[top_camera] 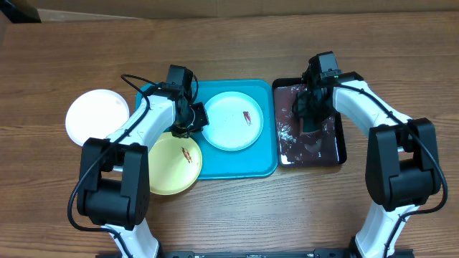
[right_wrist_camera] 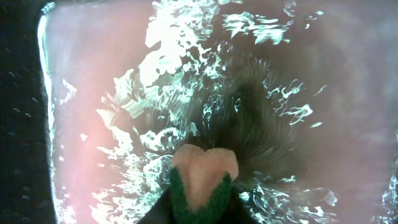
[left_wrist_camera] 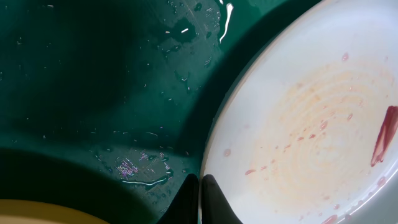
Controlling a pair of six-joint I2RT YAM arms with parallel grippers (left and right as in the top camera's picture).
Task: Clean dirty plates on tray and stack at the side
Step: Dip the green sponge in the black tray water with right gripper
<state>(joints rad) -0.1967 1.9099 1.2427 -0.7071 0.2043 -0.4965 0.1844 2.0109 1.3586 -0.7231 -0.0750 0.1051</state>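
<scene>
left gripper [top_camera: 188,115]: fingers closed with the light blue plate's rim between them; it hangs low over the wet floor of the turquoise tray [top_camera: 244,166].
light blue plate [top_camera: 231,127]: just to the right of the left gripper, lying flat in the tray. in the left wrist view its rim runs in between the closed fingertips.
smear [top_camera: 246,117]: a reddish-brown streak on the side of the light blue plate away from the left gripper, with fainter pink marks around the plate's middle.
yellow-green plate [top_camera: 172,168]: near the left gripper, behind it toward the arm's base. it lies over the tray's near left edge, partly on the counter [top_camera: 237,215], and has a small reddish mark.
white plate [top_camera: 97,117]: well apart to the left of the left gripper, off the tray and flat on the counter.
right gripper [top_camera: 313,107]: closed on a sponge [right_wrist_camera: 202,171], green with a pale face, which bulges out between the fingers.
black tray [top_camera: 315,147]: directly under the right gripper, beside the turquoise tray; its floor is wet, with pinkish water and white foam.
</scene>
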